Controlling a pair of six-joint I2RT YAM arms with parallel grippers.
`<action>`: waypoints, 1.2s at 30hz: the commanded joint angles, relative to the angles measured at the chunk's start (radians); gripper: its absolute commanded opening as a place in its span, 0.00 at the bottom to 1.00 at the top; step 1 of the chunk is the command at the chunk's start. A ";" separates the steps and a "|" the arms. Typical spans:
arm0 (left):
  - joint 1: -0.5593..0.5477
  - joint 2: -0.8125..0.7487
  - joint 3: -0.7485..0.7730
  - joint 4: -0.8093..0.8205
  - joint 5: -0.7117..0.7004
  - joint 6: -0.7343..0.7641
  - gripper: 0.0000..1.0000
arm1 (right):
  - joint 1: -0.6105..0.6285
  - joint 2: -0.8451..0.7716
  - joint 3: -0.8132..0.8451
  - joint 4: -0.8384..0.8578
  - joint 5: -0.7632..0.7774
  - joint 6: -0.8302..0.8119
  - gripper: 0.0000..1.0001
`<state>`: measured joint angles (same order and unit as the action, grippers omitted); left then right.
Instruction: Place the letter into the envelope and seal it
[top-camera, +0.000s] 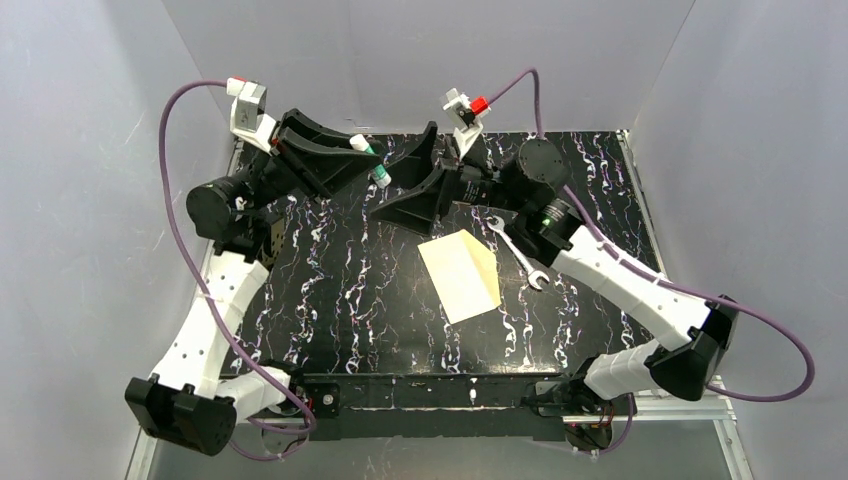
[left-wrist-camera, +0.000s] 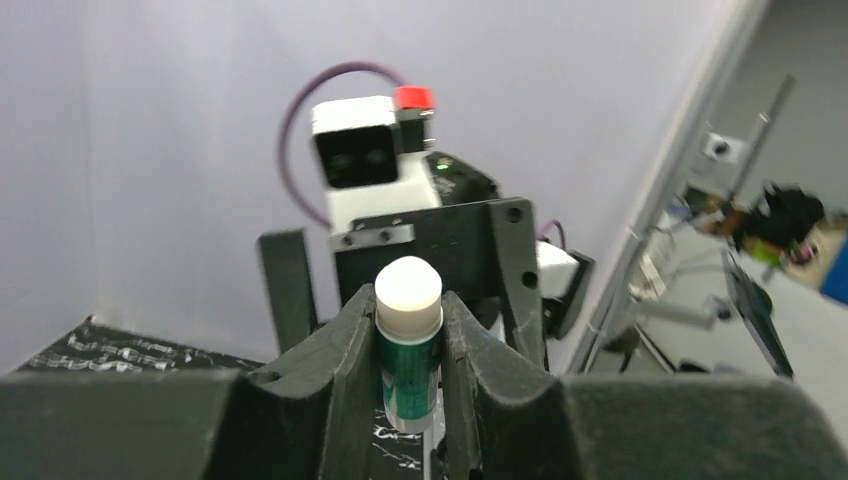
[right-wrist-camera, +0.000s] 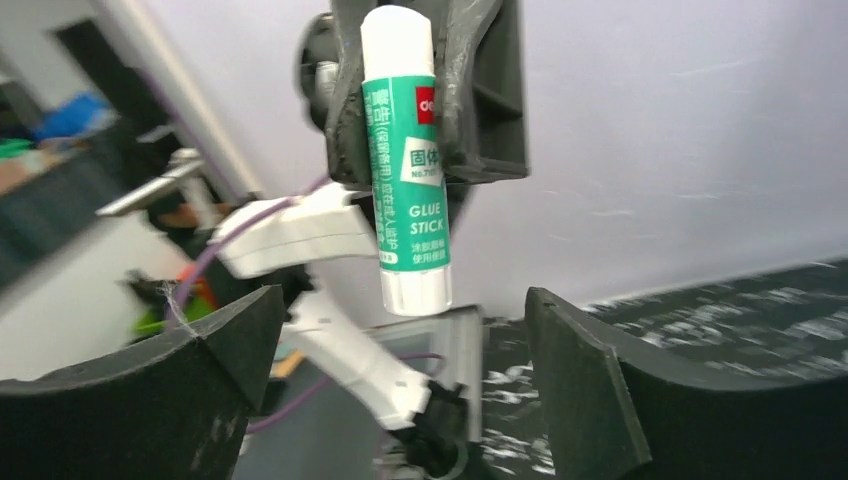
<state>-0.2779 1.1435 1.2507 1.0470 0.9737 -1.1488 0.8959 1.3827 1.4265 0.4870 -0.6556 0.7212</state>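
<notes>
Above the far side of the table (top-camera: 340, 290), a green glue stick (right-wrist-camera: 410, 170) is being pinched between the jaws of the left gripper (top-camera: 365, 160). Facing it, the jaws of the right gripper (right-wrist-camera: 400, 305) are being held spread wide, clear of the stick. Nearer the middle, the envelope (top-camera: 460, 275) is being supported flat by the tabletop, well apart from both grippers, with a wrench (top-camera: 518, 252) just beside its right edge.

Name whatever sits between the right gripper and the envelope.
Nothing visible. The open right gripper is just beyond the envelope, only bare table between them. The wrench lies to the envelope's right, off that path, and the left gripper holds the glue stick.
</notes>
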 joint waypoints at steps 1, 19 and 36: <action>0.005 -0.116 -0.113 -0.193 -0.295 0.171 0.00 | 0.002 -0.068 0.071 -0.336 0.265 -0.367 0.99; 0.006 -0.092 -0.145 -0.309 -0.394 0.090 0.00 | 0.003 0.031 0.174 -0.312 0.400 -0.370 0.75; 0.005 -0.077 -0.039 -0.229 0.010 0.220 0.00 | -0.013 0.008 0.175 -0.146 -0.032 -0.162 0.01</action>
<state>-0.2672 1.0706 1.1397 0.7181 0.7136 -1.0157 0.8783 1.4319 1.5780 0.1528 -0.4339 0.4179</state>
